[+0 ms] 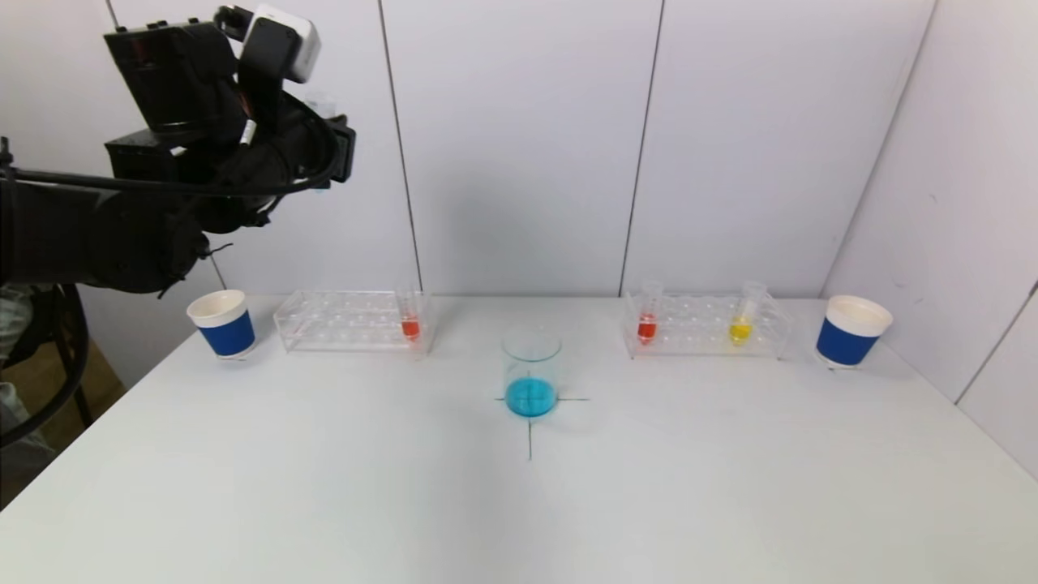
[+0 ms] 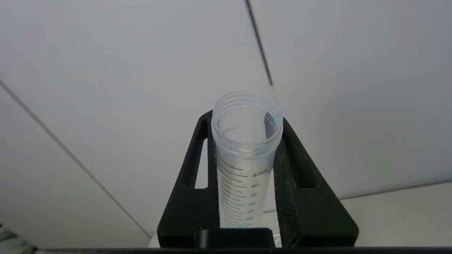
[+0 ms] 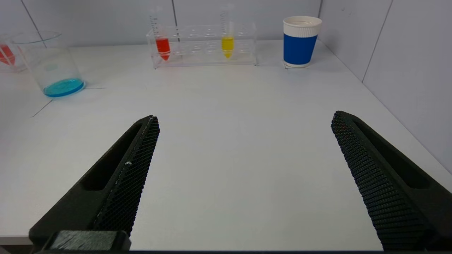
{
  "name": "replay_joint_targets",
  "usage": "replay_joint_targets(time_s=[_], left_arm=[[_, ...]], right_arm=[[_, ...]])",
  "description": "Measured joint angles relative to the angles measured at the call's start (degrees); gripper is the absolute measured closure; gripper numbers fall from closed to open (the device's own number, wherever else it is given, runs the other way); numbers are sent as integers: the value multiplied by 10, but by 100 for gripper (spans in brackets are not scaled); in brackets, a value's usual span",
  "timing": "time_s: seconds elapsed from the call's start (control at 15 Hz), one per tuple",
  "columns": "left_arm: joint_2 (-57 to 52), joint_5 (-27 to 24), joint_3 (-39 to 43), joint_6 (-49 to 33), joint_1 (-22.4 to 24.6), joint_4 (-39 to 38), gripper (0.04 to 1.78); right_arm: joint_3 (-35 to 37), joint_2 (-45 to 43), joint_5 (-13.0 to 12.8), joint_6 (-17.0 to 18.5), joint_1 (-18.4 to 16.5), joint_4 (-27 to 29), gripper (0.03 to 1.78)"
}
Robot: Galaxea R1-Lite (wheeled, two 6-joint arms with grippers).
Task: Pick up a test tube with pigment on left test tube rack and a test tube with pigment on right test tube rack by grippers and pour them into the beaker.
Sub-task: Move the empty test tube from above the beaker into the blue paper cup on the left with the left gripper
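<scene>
Clear test tube [image 2: 243, 155] clamped in left tool [image 2: 247, 130].

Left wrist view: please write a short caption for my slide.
Left gripper shut on an empty test tube, blue drop at its rim, raised before the wall.

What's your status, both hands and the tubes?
Left hand raised at far left, shut on an emptied test tube. Right hand open, low over the table, holding nothing. Beaker holds blue liquid. Path to right rack clear.
</scene>
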Motion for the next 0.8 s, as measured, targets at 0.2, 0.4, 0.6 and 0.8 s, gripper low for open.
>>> replay_joint_targets(time_s=[0.2, 0.4, 0.6, 0.8], left_arm=[[-16, 61, -12, -17, 68, 7, 137], [-27, 73, -15, -49, 140, 32, 137], [-31, 73, -15, -102, 196, 84, 137], [-19, 65, -13, -136, 241, 111, 137]], right_arm=[[0, 0, 0, 0, 0, 0, 4], [0, 0, 0, 0, 0, 0, 4], [0, 0, 0, 0, 0, 0, 4], [0, 0, 0, 0, 0, 0, 4]])
